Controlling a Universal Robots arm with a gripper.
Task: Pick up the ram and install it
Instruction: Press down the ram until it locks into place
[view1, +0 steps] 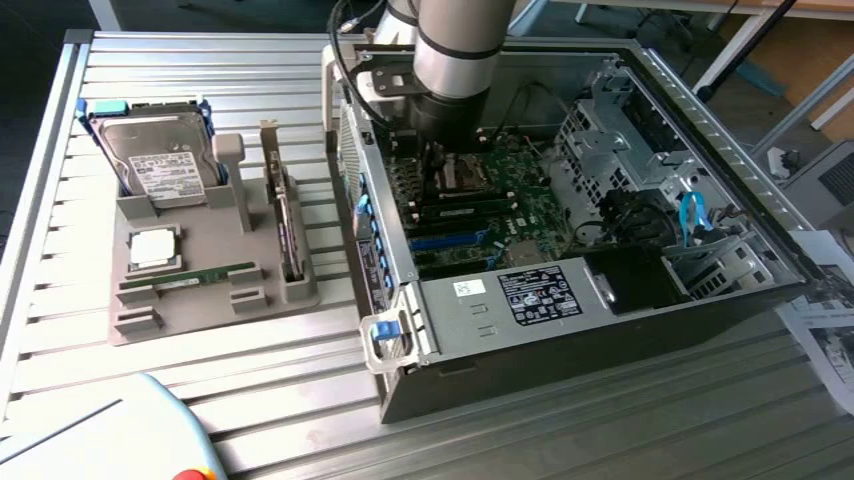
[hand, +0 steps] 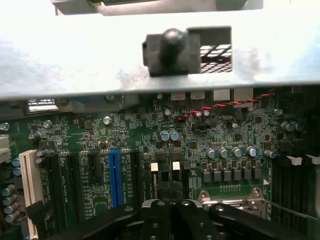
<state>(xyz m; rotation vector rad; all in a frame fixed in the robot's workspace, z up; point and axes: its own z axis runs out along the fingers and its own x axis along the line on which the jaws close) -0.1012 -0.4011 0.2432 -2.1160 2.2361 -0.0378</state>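
Observation:
The ram, a thin green stick, lies flat in the grey holder on the table, at the exterior view's left. My gripper is far from it, lowered inside the open computer case just above the green motherboard. In the wrist view the black fingers meet at the gripper, shut with nothing between them. They hover over the board near the metal processor socket. Black memory slots with white latches lie beside that socket.
The holder also carries a silver hard drive, a processor chip and an upright expansion card. The case wall, drive cages, blue cables and a blue slot surround the gripper.

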